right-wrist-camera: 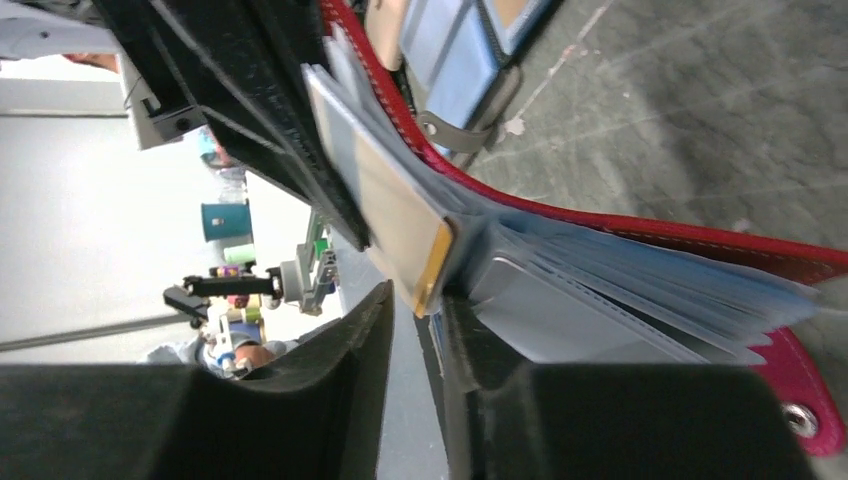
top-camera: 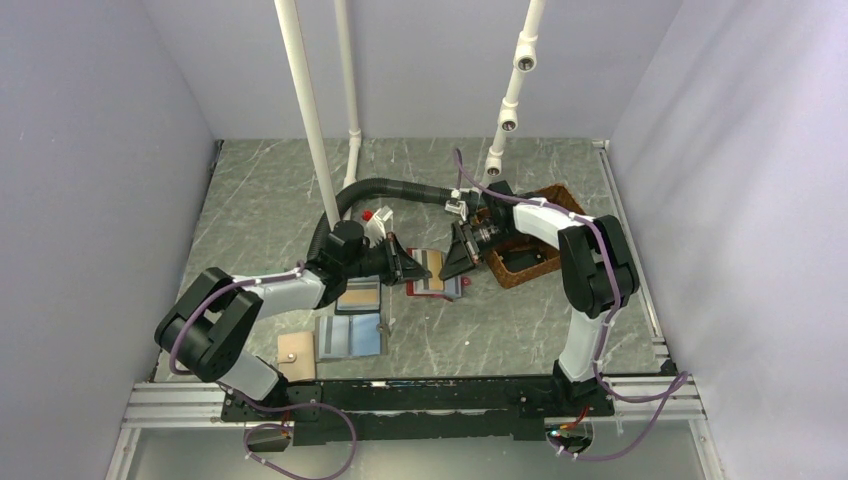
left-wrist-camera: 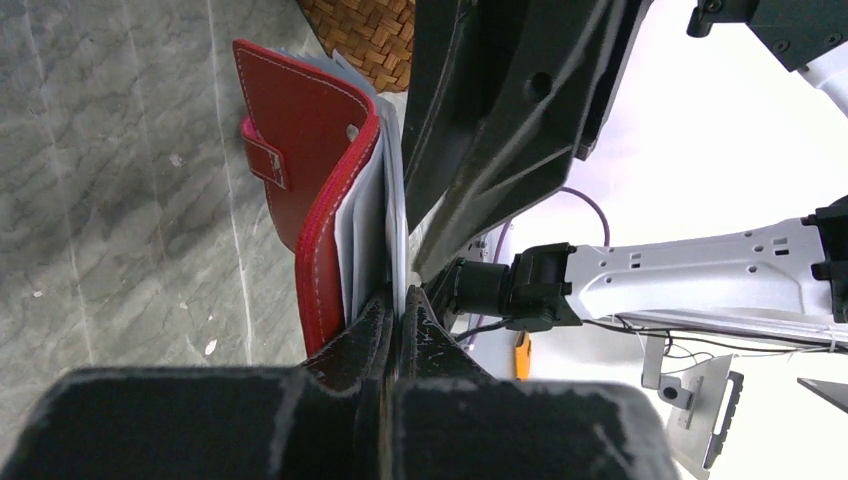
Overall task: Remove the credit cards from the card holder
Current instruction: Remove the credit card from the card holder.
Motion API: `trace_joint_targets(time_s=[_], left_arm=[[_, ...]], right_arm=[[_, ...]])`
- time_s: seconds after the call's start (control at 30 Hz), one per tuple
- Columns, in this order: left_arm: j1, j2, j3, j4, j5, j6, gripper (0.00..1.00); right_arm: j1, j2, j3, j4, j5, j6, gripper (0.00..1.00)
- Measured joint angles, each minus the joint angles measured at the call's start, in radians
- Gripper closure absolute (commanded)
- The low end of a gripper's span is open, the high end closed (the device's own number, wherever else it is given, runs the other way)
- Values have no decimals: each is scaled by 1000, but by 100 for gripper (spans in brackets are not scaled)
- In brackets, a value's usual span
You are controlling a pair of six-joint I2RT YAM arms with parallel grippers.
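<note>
On the grey table (top-camera: 260, 200), two blue wallets (top-camera: 352, 320) lie at the left, near the left arm. The left gripper (top-camera: 408, 266) is closed tight on the pale inner leaves of the card holder (top-camera: 435, 278), which is held up between the two grippers at the middle of the table. A tan-orange credit card (right-wrist-camera: 400, 225) sticks out of a pocket. Its edge is in the mouth of the right gripper (right-wrist-camera: 415, 330), whose jaws stand a little apart, with light showing beside the card. A woven basket (top-camera: 530, 262) is at the right.
</note>
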Motion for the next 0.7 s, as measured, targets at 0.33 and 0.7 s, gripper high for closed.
trace_joint_targets(time_s=[0.33, 0.7], left_arm=[[-11, -1, 102, -206, -53, 51, 81], [-16, 13, 69, -134, -31, 6, 100]], right_arm=[[-23, 0, 0, 32, 30, 39, 100], [-17, -1, -39, 117, -45, 109, 92]])
